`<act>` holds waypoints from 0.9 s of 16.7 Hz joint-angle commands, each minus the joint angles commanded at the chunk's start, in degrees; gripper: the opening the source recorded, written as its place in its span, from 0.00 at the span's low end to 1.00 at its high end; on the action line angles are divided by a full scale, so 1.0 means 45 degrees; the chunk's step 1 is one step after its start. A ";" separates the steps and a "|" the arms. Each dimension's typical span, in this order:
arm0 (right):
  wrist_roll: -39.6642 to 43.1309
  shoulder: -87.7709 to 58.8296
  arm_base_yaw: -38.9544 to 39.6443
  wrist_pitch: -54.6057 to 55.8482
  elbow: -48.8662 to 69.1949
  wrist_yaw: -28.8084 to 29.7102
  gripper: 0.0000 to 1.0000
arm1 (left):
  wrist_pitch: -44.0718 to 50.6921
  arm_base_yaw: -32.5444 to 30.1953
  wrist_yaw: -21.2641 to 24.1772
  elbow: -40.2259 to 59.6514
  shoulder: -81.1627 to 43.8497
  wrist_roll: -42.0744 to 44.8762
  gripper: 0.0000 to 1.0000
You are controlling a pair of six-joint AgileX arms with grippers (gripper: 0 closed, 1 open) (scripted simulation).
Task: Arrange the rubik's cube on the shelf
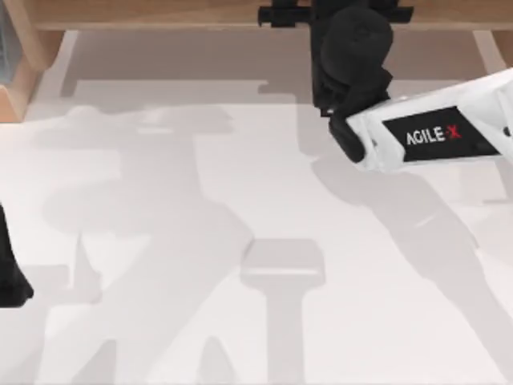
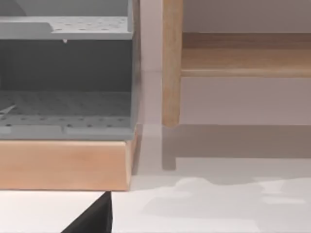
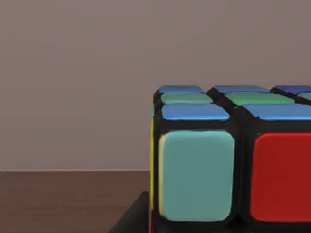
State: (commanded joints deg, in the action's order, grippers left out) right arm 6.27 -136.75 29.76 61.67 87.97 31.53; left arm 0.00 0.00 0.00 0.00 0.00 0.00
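Observation:
The rubik's cube [image 3: 228, 165] looms close in the right wrist view, with blue and green stickers on top and pale teal and red ones on its near face. It looks to rest on the brown wooden board of the shelf [image 3: 63, 201]. From above, the shelf [image 1: 160, 12] runs along the far edge of the table. My right gripper [image 1: 345, 32] reaches over that board near its middle and hides the cube from above. My left gripper [image 1: 10, 277] is parked at the table's left edge.
A grey perforated rack [image 2: 65, 77] on a wooden base [image 2: 63, 165] stands at the far left, beside the shelf's upright side support [image 2: 171, 63]. The white tabletop [image 1: 240, 241] stretches in front of the shelf.

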 joint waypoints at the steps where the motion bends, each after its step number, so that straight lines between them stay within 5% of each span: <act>1: 0.0000 0.0000 0.0000 0.0000 0.0000 0.0000 0.08 | 0.0000 0.0000 0.0000 0.0000 0.0000 0.0000 1.00; 13: 0.0000 0.0000 0.0000 0.0000 0.0000 0.0000 0.98 | 0.0000 0.0000 0.0000 0.0000 0.0000 0.0000 1.00; 15: 0.0000 0.0000 0.0000 0.0000 0.0000 0.0000 1.00 | 0.0000 0.0000 0.0000 0.0000 0.0000 0.0000 1.00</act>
State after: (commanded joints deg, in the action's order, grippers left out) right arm 6.27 -136.75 29.76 61.67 87.97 31.53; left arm 0.00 0.00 0.00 0.00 0.00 0.00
